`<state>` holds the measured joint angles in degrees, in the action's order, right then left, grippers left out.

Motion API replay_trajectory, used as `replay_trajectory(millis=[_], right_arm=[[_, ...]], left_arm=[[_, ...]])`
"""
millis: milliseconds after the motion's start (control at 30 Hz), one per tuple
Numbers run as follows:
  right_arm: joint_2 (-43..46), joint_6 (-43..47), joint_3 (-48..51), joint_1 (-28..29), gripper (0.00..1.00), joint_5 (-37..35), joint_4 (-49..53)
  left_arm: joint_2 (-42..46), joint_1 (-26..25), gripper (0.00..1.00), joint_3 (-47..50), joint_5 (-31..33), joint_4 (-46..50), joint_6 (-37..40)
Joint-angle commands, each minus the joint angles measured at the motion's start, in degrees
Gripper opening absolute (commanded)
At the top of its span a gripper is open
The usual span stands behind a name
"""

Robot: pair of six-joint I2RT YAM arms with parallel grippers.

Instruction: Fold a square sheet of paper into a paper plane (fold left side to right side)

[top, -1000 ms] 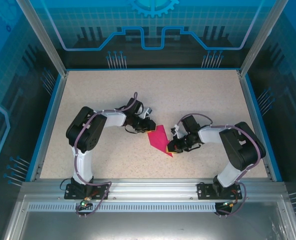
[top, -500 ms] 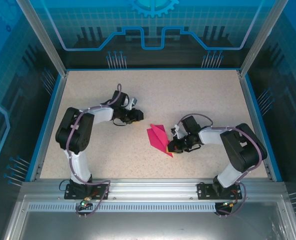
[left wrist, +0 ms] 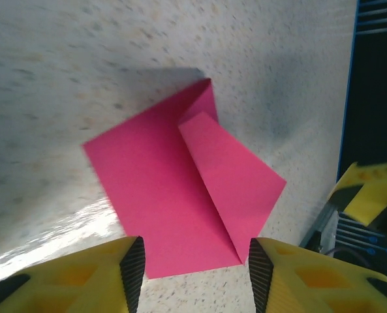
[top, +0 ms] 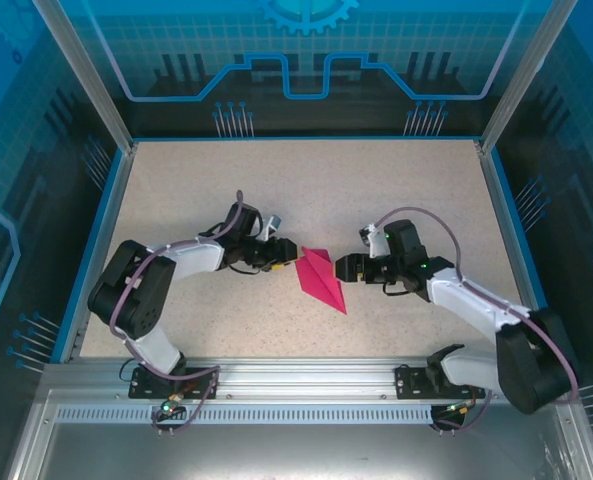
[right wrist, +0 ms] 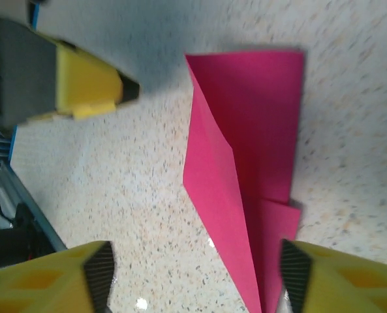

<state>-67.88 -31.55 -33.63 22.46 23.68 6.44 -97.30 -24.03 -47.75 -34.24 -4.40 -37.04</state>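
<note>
A speckled beige counter [top: 396, 190] takes up the middle of the top view, edged by a thin blue border [top: 306, 139]. Across the upper frame stands a blue wall [top: 306, 50] printed with lighter circuit-like lines and a gear. Slanted metal posts [top: 84, 75] rise at upper left and upper right. A ribbed metal rail [top: 306, 378] crosses the lower frame.

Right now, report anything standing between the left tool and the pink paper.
Nothing visible does. The open left tool faces the pink paper directly, with only bare table between. The right tool sits on the paper's opposite side.
</note>
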Motion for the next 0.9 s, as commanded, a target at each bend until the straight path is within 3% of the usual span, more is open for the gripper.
replay_trajectory(millis=[0, 100, 433, 667, 800, 867], right_arm=[[5.91, -1.52, 2.45, -2.44, 0.87, -3.70, -1.90], [11.70, -3.30, 4.98, -4.70, 0.99, -2.63, -4.24], [25.86, -3.57, 10.42, -7.77, 0.99, 0.05, -7.28], [31.57, -2.54, 11.98, -7.64, 0.99, -3.98, -3.61], [28.79, 1.11, 8.66, -8.39, 0.99, -0.48, 2.60], [25.69, 1.64, 7.35, -10.65, 0.99, 5.21, 2.48]], left_arm=[[-3.31, -1.89, 0.49, -1.33, -2.14, -5.09, -3.57], [-6.61, -2.78, 0.49, -3.15, -2.45, -5.75, -4.33], [-13.96, -5.02, 0.44, -9.77, -3.85, -6.73, -4.58], [-14.20, -5.22, 0.21, -12.01, -4.96, -8.29, -4.48], [-9.04, -4.61, 0.10, -11.60, -4.90, -7.92, -2.78], [-5.66, -3.64, 0.08, -11.44, -4.96, -6.75, -1.94]])
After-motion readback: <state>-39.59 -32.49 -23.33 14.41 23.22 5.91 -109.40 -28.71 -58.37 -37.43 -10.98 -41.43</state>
